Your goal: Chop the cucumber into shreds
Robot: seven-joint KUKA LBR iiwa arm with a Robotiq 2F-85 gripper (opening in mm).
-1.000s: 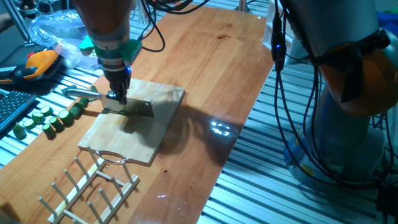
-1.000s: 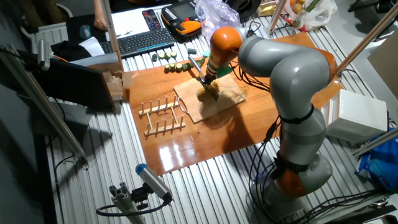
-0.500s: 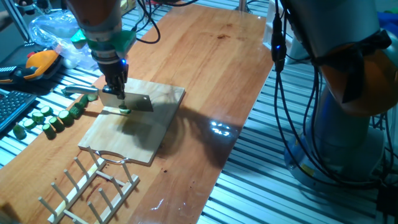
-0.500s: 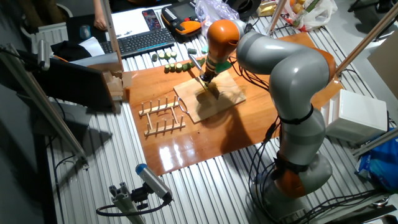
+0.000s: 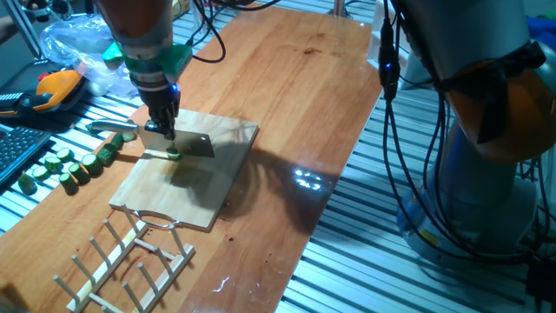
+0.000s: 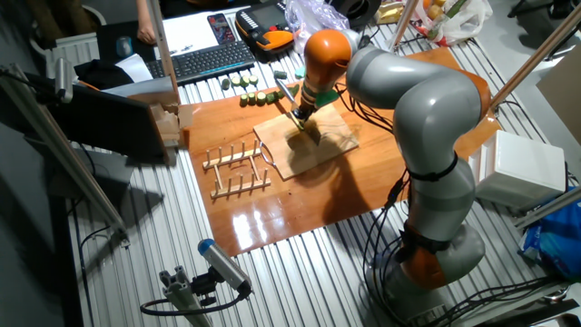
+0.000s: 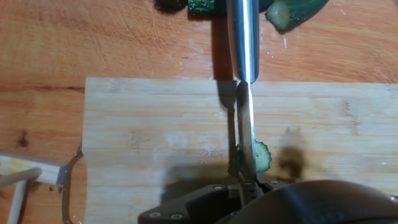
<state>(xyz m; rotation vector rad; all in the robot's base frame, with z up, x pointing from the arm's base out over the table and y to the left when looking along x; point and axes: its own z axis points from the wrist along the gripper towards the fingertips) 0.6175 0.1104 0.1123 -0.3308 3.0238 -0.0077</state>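
My gripper [image 5: 161,132] is shut on a knife [image 5: 188,146], blade edge down just above the wooden board [image 5: 208,187]. The cucumber [image 5: 174,156], a small round slice with a dark green rim, is stuck to the blade just above the board. In the hand view the blade [image 7: 247,134] is edge-on and the cucumber [image 7: 262,155] sits against its right side. A thin green sliver shows on the blade's left. I can make out no separate shreds. The knife's metal handle [image 7: 242,37] reaches past the board's far edge. The other fixed view shows the gripper [image 6: 298,113] over the board [image 6: 313,150].
Several thick dark green cucumber chunks [image 5: 65,165] lie on the table left of the board, and also show in the hand view [image 7: 292,9]. A wooden rack [image 5: 130,261] stands just in front of the board. A keyboard [image 6: 209,59] and an orange tool [image 5: 56,87] lie beyond the chunks.
The gripper and knife have risen off the board since one second ago, with the slice stuck to the blade. Almost nothing has moved in the last half second.
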